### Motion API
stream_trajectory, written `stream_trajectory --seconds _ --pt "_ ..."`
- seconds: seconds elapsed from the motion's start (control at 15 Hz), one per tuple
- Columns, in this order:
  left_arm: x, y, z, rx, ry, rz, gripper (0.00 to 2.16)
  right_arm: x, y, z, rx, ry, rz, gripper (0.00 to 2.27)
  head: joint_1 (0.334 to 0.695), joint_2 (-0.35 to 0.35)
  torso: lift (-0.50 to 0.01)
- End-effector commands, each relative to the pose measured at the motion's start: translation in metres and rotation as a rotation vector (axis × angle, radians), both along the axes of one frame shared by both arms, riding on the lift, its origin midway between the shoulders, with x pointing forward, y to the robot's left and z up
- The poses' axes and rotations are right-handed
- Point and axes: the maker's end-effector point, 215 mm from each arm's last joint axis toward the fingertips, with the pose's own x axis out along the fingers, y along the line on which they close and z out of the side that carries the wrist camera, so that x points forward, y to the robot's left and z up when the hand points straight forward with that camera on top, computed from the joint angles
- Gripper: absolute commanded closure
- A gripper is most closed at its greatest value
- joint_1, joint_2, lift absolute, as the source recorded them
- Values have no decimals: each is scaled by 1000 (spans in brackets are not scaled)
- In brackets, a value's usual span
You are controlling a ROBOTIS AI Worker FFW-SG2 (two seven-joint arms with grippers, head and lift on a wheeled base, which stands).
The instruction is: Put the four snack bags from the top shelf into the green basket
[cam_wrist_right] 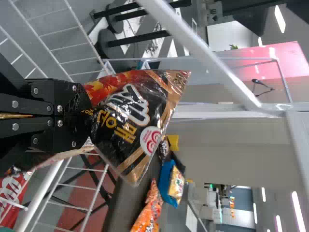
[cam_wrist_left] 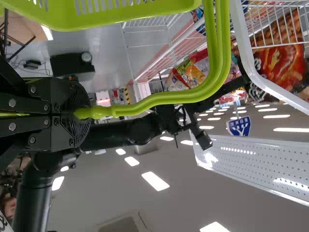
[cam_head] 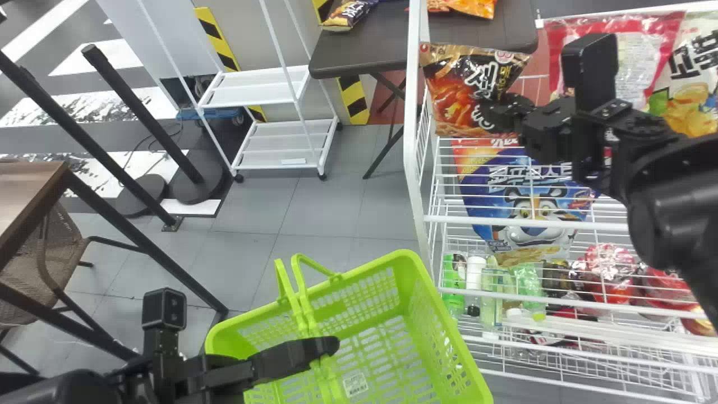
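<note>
1. Snack bag (cam_head: 457, 84), black and orange-red, shiny and somewhat creased, at the upper left end of the white rack (cam_head: 413, 157), just beside the tall end frame; well above the green basket.
2. Right gripper (cam_head: 496, 115) closed down on that bag, pinching the side facing the rack's middle, with film bulging out past the fingertips.
3. Right of the held bag, along the rack's upper part: a red-edged bag (cam_head: 617, 62) and, next to it, a white bag (cam_head: 693, 92) with yellow and green pictures.
4. Below the held bag, behind the rack's wires: a blue tiger bag (cam_head: 530, 207).
5. Lower in the rack: bottles (cam_head: 475, 275) at the left, red packages (cam_head: 611, 286) farther right.
6. Left of the rack, low down: left gripper (cam_head: 331, 345), clamped shut around the handles (cam_wrist_left: 224, 48) of the green basket (cam_head: 364, 273), near the rack's front.
7. Beyond the rack: a dark table (cam_head: 359, 53) bearing more bags, among them an orange one (cam_head: 474, 7).
8. Well left of the rack, on the floor: a white cart (cam_head: 252, 92).
</note>
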Motion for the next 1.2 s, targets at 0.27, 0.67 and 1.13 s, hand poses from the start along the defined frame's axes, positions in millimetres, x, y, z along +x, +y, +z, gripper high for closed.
stream_trajectory --seconds 0.27,0.67,1.13 --pt "25 4 6 -21 -22 1 2148 -84 -64 2 38 146 -124 2256 695 256 0" --pt "56 -17 -3 -26 3 -45 2148 -210 -99 -2 87 407 -131 2256 695 195 0" --pt "64 -34 -1 -28 -7 -84 2148 -292 -23 -10 102 620 89 2256 695 253 0"
